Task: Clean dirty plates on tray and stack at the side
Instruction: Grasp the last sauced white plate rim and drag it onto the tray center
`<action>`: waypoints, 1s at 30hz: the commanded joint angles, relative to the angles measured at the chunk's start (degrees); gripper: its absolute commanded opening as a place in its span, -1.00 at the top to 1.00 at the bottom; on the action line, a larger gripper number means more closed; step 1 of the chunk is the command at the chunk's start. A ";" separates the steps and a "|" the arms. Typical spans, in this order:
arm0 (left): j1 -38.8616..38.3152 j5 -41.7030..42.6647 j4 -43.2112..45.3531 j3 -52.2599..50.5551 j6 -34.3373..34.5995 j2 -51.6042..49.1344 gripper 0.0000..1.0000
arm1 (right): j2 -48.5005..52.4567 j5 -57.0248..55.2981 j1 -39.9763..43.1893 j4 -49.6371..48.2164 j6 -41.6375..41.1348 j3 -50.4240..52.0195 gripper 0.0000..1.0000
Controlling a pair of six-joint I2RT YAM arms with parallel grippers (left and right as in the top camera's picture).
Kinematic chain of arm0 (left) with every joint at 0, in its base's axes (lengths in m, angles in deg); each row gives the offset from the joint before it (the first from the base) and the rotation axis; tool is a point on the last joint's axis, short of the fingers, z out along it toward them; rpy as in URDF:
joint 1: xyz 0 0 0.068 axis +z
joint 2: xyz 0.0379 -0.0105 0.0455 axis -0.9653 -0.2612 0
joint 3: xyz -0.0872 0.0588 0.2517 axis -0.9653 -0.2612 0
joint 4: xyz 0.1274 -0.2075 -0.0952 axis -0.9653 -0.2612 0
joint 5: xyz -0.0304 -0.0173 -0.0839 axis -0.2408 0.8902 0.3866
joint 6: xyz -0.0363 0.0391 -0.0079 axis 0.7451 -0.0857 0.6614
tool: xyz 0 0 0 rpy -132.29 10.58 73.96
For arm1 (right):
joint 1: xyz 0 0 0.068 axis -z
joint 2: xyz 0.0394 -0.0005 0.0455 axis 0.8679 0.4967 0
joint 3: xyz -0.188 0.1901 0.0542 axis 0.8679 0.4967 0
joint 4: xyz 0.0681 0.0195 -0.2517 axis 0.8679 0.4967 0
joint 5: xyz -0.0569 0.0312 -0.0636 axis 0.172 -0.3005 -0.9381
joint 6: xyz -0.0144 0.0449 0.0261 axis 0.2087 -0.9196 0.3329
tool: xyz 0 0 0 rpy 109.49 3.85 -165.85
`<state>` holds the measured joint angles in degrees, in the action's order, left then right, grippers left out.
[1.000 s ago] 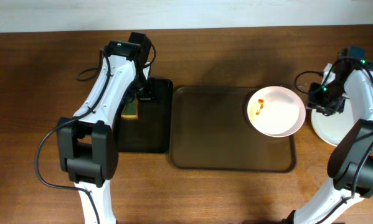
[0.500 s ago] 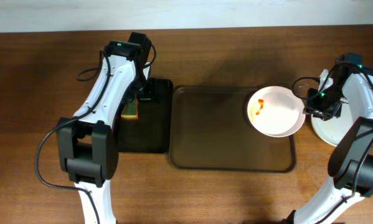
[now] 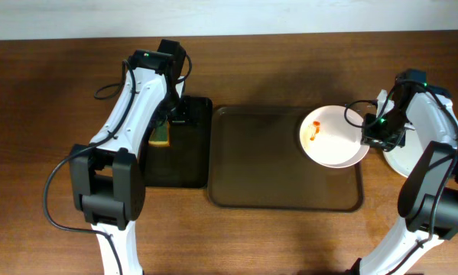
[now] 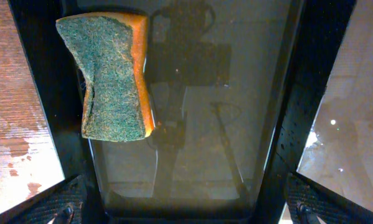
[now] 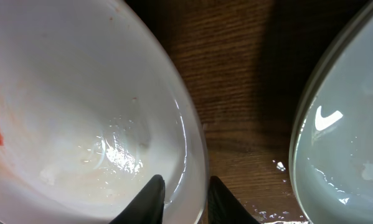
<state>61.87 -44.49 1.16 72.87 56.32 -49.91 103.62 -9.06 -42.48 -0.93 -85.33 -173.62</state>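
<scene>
One dirty plate [image 3: 332, 137], white with an orange-red smear [image 3: 315, 131], lies over the right end of the dark brown tray [image 3: 259, 176]. My right gripper [image 3: 375, 136] is shut on its right rim. In the right wrist view one finger sits inside the plate [image 5: 80, 112] and the other outside the rim, with the gripper [image 5: 186, 193] pinching it. My left gripper [image 3: 175, 114] hangs open over the black tray [image 3: 183, 168], nothing between its fingers [image 4: 186, 211]. A green-and-yellow sponge [image 4: 111, 78] lies in that tray.
A plain white plate [image 3: 408, 160] rests on the wooden table right of the brown tray, close beside the held plate; its rim shows in the right wrist view [image 5: 342, 124]. The narrow black tray [image 4: 248, 93] lies left of the brown tray.
My right gripper has closed in on the plate's rim and moved left, and the plate has shifted a little left over the tray. The left arm has not moved.
</scene>
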 commanded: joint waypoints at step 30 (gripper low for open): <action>0.04 -0.59 0.02 -0.37 -0.52 0.50 -0.99 | 0.44 -3.76 -15.52 -0.85 2.60 1.29 0.19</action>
<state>61.87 -44.51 1.16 72.87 56.32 -49.91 103.62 -12.12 -57.50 -1.84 -83.04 -172.81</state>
